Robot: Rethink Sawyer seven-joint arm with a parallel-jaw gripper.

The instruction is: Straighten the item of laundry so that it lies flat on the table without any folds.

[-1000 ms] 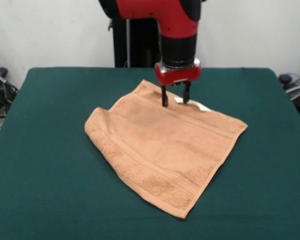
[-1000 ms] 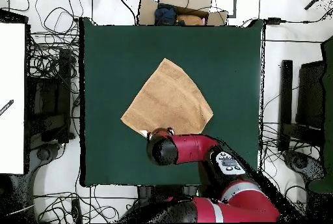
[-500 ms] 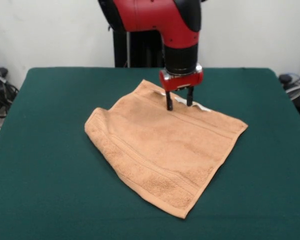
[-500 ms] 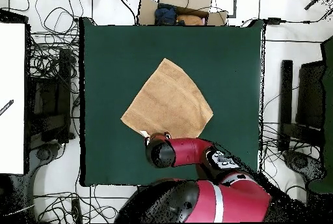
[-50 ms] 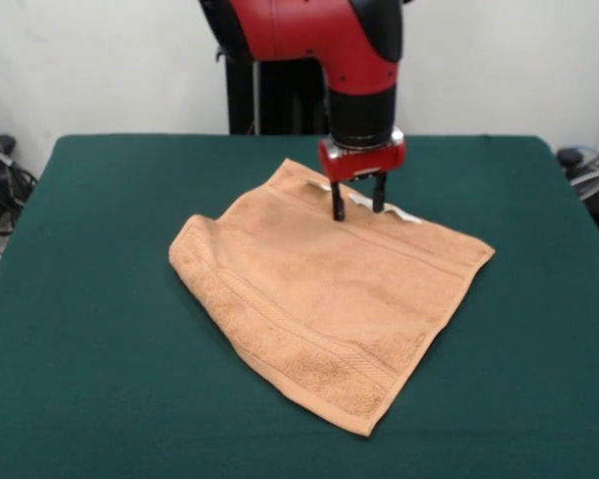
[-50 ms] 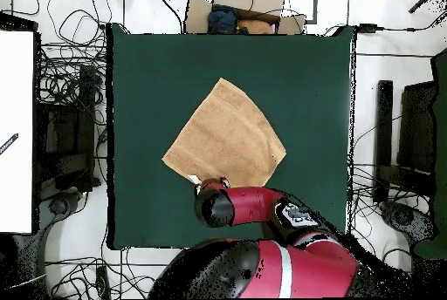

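A robotics lab; tangled cables (image 6: 65,83) and equipment ring the green table (image 6: 157,70).

Towel (image 6: 225,135) edge by the label hidden under the arm (image 6: 253,205) overhead, claw (image 5: 358,208) unseen there

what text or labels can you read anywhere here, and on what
None can be read.
White label on the towel edge, by the gripper: too small to show any print.
Panel on the arm in the overhead view: marks too blurred to read.
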